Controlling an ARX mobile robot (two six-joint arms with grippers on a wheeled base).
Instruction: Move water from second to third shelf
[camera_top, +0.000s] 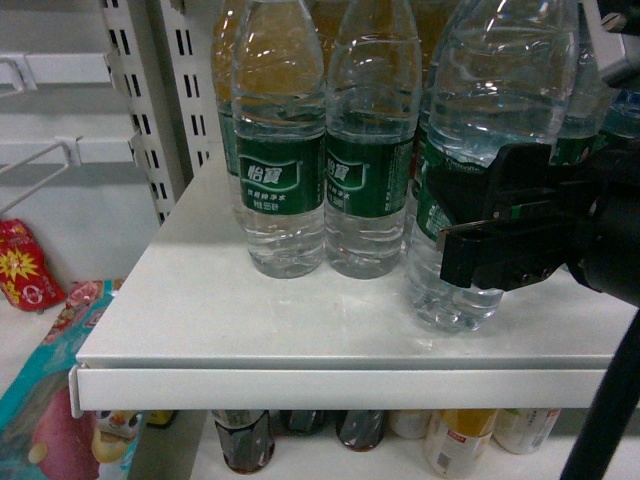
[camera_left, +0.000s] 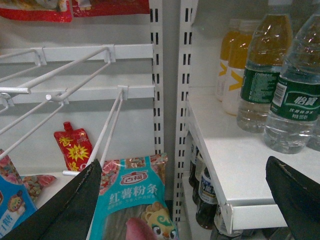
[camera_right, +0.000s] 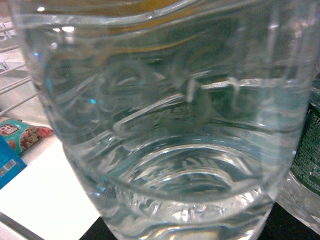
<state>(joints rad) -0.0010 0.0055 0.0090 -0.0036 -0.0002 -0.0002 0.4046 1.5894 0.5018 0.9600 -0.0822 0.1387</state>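
Gripping the water (camera_top: 480, 150) at label height, my right claw (camera_top: 470, 245) is clamped on the upright bottle, which stands at the shelf (camera_top: 250, 330) front, long axis vertical. My left claw (camera_left: 182, 200) hangs spread and empty, well left of the shelf.

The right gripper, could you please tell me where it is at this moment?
In the head view the right gripper is at the right side, against the label of the front water bottle near the shelf edge, right of two more standing bottles.
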